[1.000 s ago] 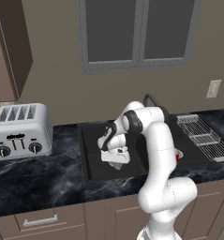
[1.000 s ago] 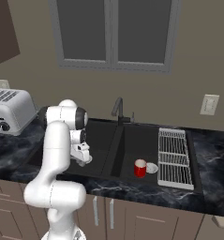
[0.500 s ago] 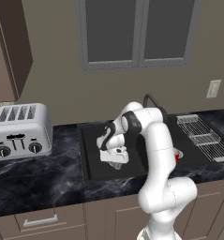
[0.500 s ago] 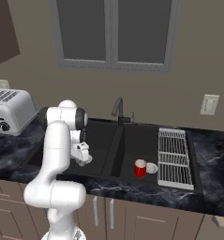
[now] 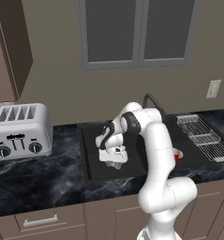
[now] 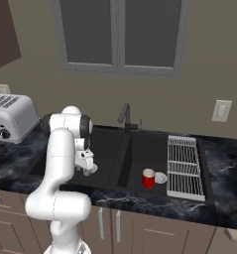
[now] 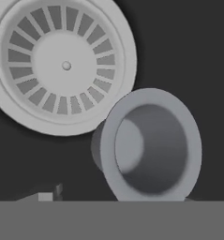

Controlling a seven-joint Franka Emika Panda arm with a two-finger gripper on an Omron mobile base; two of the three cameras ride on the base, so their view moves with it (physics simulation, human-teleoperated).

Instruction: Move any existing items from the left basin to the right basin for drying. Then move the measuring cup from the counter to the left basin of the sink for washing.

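The measuring cup point(image 7: 151, 146) sits tilted in the left basin point(image 5: 92, 154), just beside the drain point(image 7: 62, 63). The hand point(image 5: 114, 163) is above it; I cannot tell if the jaws have let go. If one still touches the rim, lifting could tip the cup. The fingertips are cut off below. The red mug point(image 6: 148, 178) stands right of the cup.

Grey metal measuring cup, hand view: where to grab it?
Pinch the flared rim wall of the small grey metal measuring cup, from straight above: it sits tilted on the black basin floor beside the round silver drain. Handle unclear.
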